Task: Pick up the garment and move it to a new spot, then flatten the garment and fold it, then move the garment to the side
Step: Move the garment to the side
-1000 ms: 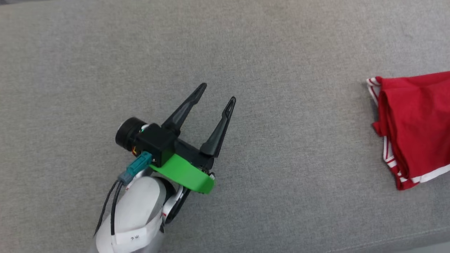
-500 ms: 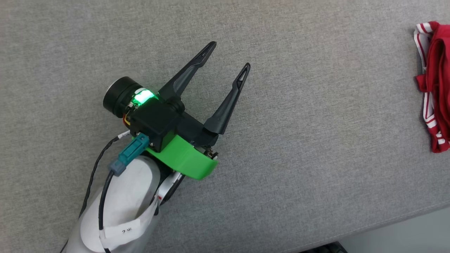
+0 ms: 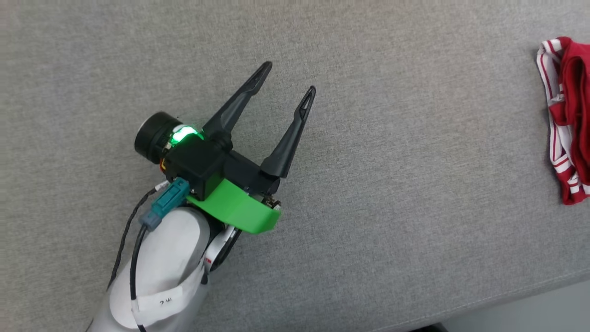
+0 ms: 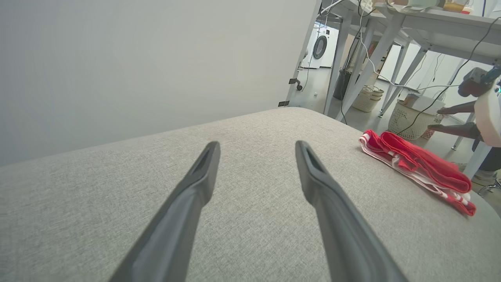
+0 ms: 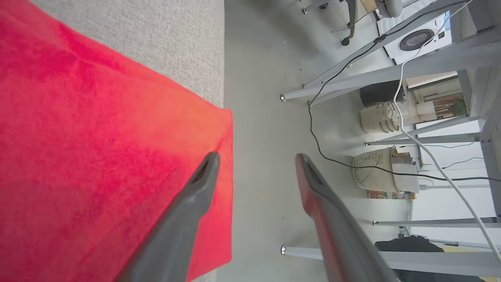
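Note:
The garment (image 3: pixel 569 120) is a red folded bundle with red-and-white striped trim, lying at the right edge of the head view on the grey cushioned surface (image 3: pixel 392 184). My left gripper (image 3: pixel 289 78) hovers open over bare fabric well to its left, with nothing between the fingers. In the left wrist view the left gripper (image 4: pixel 256 145) points along the surface and the garment (image 4: pixel 419 164) lies ahead to the right. My right gripper (image 5: pixel 256 157) stands open at the garment's (image 5: pixel 98 156) edge, one finger over the red cloth, the other over the floor. The right gripper (image 4: pixel 450 119) is also seen beyond the garment.
The surface's edge (image 5: pixel 221 58) drops to a pale floor (image 5: pixel 258 98) right beside the garment. Grey table legs (image 5: pixel 352 78), cables and wicker baskets (image 5: pixel 373 170) stand beyond it. A plain wall (image 4: pixel 137 58) backs the surface on the left arm's side.
The head camera has turned, so the garment now sits farther right, mostly cut off by the picture's edge. The left gripper stays open and looks a little closer to the camera.

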{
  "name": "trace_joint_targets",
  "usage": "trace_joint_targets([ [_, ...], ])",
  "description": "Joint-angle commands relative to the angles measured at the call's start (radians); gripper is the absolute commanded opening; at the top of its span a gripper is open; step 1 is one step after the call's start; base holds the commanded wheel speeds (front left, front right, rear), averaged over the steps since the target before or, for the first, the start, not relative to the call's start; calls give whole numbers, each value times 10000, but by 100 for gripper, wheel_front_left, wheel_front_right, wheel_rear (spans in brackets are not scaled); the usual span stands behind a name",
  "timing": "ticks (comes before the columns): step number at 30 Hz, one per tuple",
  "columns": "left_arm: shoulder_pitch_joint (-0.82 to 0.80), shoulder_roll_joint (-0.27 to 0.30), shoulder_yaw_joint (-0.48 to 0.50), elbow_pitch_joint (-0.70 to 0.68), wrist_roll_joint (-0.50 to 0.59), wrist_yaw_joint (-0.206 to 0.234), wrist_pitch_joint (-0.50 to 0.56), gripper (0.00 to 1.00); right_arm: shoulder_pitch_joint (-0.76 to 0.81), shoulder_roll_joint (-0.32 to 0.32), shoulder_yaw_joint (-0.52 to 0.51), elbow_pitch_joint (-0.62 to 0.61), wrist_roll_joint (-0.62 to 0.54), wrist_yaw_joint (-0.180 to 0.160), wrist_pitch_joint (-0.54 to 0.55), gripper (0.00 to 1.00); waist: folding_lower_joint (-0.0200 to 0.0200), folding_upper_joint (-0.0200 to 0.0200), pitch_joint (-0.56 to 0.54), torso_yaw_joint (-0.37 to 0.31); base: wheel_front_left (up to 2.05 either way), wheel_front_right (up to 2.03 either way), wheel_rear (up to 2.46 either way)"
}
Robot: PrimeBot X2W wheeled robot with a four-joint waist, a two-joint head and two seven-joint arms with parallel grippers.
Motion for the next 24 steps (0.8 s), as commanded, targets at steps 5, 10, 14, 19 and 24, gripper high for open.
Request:
trace_joint_targets([
  [5,654,-132,330,735,-481,185,-458,100,172,168,220,-825,600,-11,-345,100,-1,-1,-1553,511,0,0,0],
  [10,1338,-109,838,1331,-877,394,-697,100,566,740,303,-2287,1385,-11,-478,100,-1,-1,-2581,841,0,0,0],
  [14,1846,-132,1242,1677,-1135,545,-794,100,1128,1447,212,-3498,1900,-11,-509,100,-1,-1,-3253,1150,0,0,0],
  [19,2424,-192,1591,1932,-1378,583,-843,100,1950,2648,-190,-4794,2347,-11,-788,100,-1,-1,-3865,1481,0,0,0],
  [24,3009,-347,1892,2053,-1416,515,-864,100,3068,3910,-419,-5547,2423,-11,-1350,100,-1,-1,-4398,1795,0,0,0],
])
